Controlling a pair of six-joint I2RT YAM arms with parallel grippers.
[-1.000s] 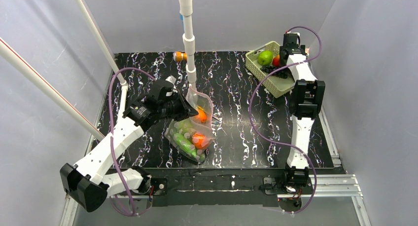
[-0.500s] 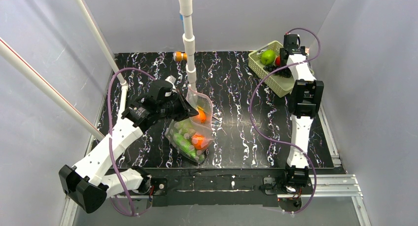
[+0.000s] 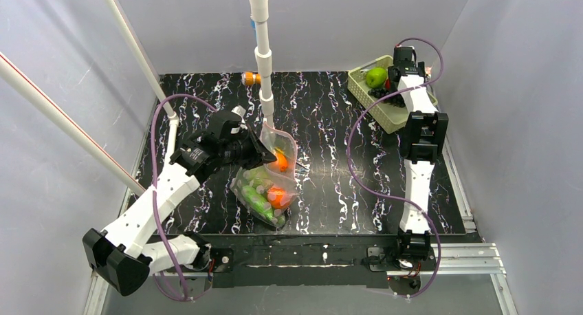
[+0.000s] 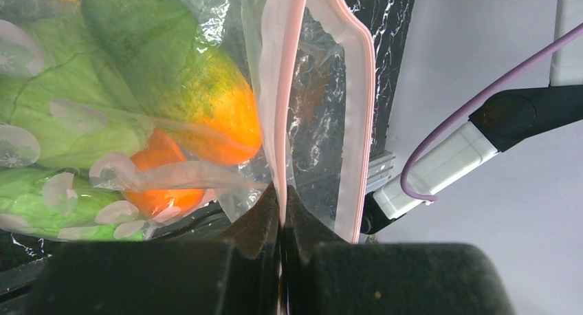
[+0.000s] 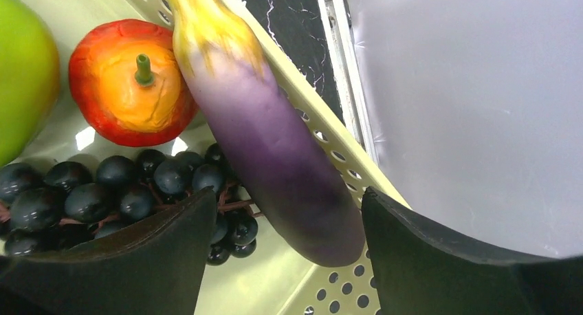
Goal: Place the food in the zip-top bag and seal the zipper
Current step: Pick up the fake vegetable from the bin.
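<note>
Biggest thing first: on the black marbled table point(image 3: 330, 129), the clear pink-dotted zip-top bag point(image 3: 267, 191) lies near the middle, in front of the left arm. It's got a long green-and-orange fruit, another orange piece and green leafy pieces point(image 4: 62, 122) inside. The left gripper point(image 4: 282, 203) is pinched tight on the bag's pink zipper strip point(image 4: 289, 67), propping the mouth up.

Far right, the pale green perforated basket point(image 3: 359, 89) holds the purple eggplant point(image 5: 275, 150). The right gripper point(image 5: 289, 197) hangs spread wide either side of it, gripping nothing. I'd go lower and close across the fat middle, clear of the black grapes point(image 5: 103, 191) and the basket wall.
</note>
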